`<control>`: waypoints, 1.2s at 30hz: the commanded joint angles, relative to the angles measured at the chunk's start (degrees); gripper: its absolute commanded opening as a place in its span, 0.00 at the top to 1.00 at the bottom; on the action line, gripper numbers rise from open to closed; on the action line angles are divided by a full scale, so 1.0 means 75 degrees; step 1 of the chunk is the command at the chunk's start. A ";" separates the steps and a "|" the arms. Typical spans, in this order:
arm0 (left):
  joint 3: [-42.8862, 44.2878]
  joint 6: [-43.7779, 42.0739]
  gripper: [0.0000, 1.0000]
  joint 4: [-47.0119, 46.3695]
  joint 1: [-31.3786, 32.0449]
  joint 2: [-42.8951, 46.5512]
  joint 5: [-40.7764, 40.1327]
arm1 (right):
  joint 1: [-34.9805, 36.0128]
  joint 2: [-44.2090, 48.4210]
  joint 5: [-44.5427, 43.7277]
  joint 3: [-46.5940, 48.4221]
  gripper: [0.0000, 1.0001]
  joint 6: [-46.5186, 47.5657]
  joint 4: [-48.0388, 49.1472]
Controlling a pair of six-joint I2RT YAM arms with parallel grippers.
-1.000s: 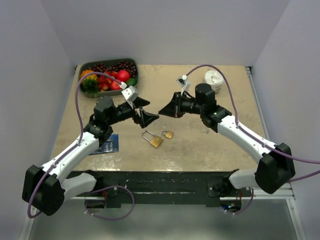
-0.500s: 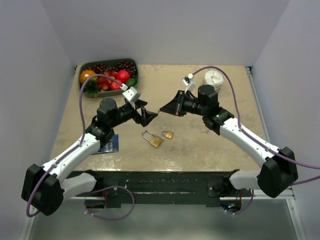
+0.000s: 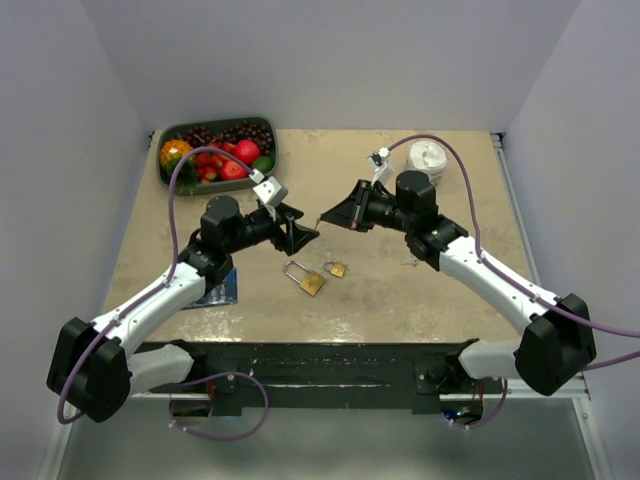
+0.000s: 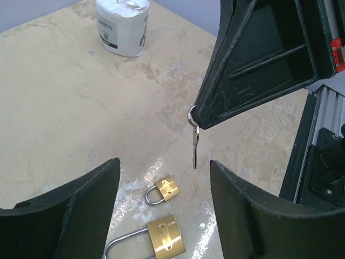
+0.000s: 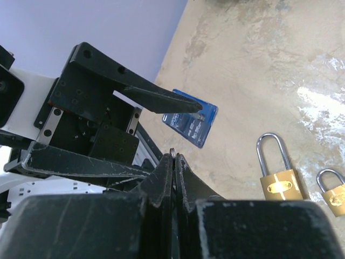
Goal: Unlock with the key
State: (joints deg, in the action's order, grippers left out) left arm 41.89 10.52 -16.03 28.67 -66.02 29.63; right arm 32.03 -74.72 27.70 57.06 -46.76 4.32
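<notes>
The right fingers [image 4: 202, 110] are pressed together on the head of the key [image 4: 194, 139]. It hangs blade-down from their tips, above the tabletop [image 4: 64, 108] and clear of it. The left fingers [image 4: 86, 205] are spread, one to each side of the key's blade and a little below it, touching nothing. Their gap is narrower than a second ago, and the left arm has lowered them a little. The right arm has shifted only slightly in that time.

Both forearms reach inward over the middle of the tabletop, with the two sets of tips nearly meeting. Beneath them lie the larger padlock [image 4: 166, 236] and, just beside it, the smaller padlock [image 4: 165, 188], both flat.

From above, the key is too small to make out. The right wrist view shows only its ring at the fingertips. The left wrist view cuts off the larger padlock's lower edge.
</notes>
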 commanded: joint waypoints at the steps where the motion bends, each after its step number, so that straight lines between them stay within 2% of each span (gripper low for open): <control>1: 0.0086 0.0096 0.31 -0.0628 0.0045 -0.0092 0.0151 | 0.0018 0.0154 -0.0201 -0.0037 1.00 -0.0023 0.0151; 7: 0.0157 0.0273 0.43 -0.0780 0.0045 -0.0279 0.0327 | 0.0018 -0.0010 -0.0190 0.0033 1.00 -0.0058 0.0256; 18: 0.0157 0.0519 0.43 -0.0886 0.0045 -0.0373 0.0397 | 0.0030 -0.0197 -0.0155 -0.0002 1.00 -0.0070 0.0409; 26: 0.0180 0.0589 0.46 -0.0851 0.0045 -0.0525 0.0503 | 0.0018 -0.0291 -0.0120 -0.0002 1.00 -0.0140 0.0514; 28: 0.0192 0.0589 0.51 -0.0851 0.0045 -0.0537 0.0503 | 0.0030 -0.0292 -0.0120 0.0010 1.00 -0.0140 0.0514; 35: 0.0204 0.0601 0.56 -0.0839 0.0045 -0.0561 0.0479 | 0.0018 -0.0350 -0.0108 -0.0014 1.00 -0.0117 0.0514; 36: 0.0204 0.0589 0.62 -0.0839 0.0034 -0.0561 0.0468 | 0.0030 -0.0362 -0.0108 -0.0026 1.00 -0.0128 0.0503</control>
State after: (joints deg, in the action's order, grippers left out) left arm 41.89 14.46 -19.16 28.67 -70.17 32.51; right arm 32.03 -76.93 26.55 56.86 -47.37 5.65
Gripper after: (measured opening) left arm 0.449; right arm 0.014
